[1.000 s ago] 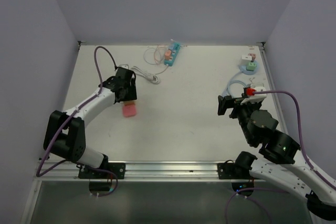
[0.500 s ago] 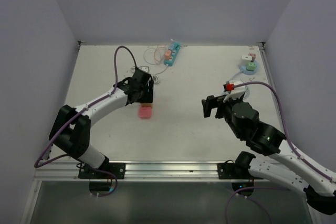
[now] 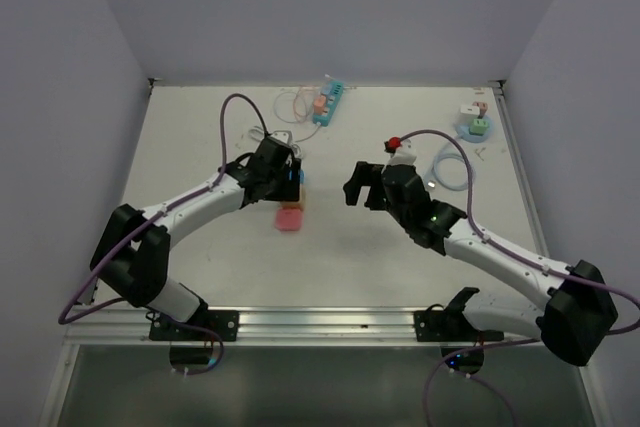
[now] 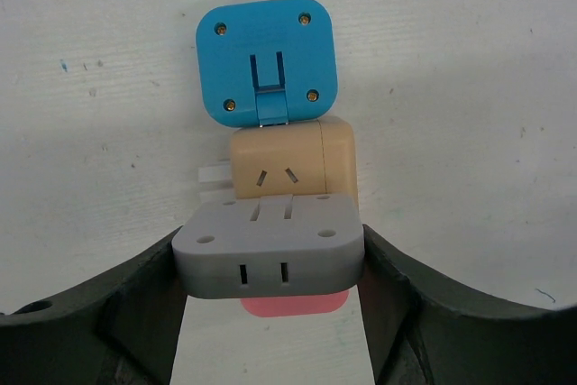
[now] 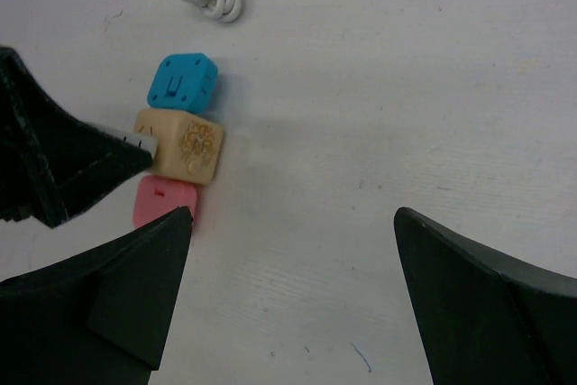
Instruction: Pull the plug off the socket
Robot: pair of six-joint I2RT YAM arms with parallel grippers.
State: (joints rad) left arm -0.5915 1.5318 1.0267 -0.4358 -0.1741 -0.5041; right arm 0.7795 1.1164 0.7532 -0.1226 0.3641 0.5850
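Within the last second the left hand point(image 3: 280, 175) was carried across the desk point(image 3: 340, 267) toward 3 o'clock. The joined cluster was brought along with it, so the pink block point(image 3: 290, 219), earlier nearer the 9 o'clock side, now lay close to the middle. In the same interval the right hand point(image 3: 358, 185) was swung in from the 3 o'clock edge toward 9 o'clock. It was brought near the cluster but was kept apart from it.

In the left wrist view the left hand was seen pinching a grey adapter point(image 4: 268, 259) between its fingers, with the pink block showing beneath it. A beige socket cube point(image 4: 288, 161) was seated against that adapter at 12 o'clock. The blue plug point(image 4: 267, 60) was still joined to the cube's far face. In the right wrist view the right hand was spread wide with nothing between its jaws, and the blue plug lay ahead at about 10 o'clock.

The cluster was judged to have been presented for a 2-handed separation, with the left hand as anchor. Nothing had yet been pulled apart. The right hand would probably need to be closed on the blue plug and drawn straight away from the cube.
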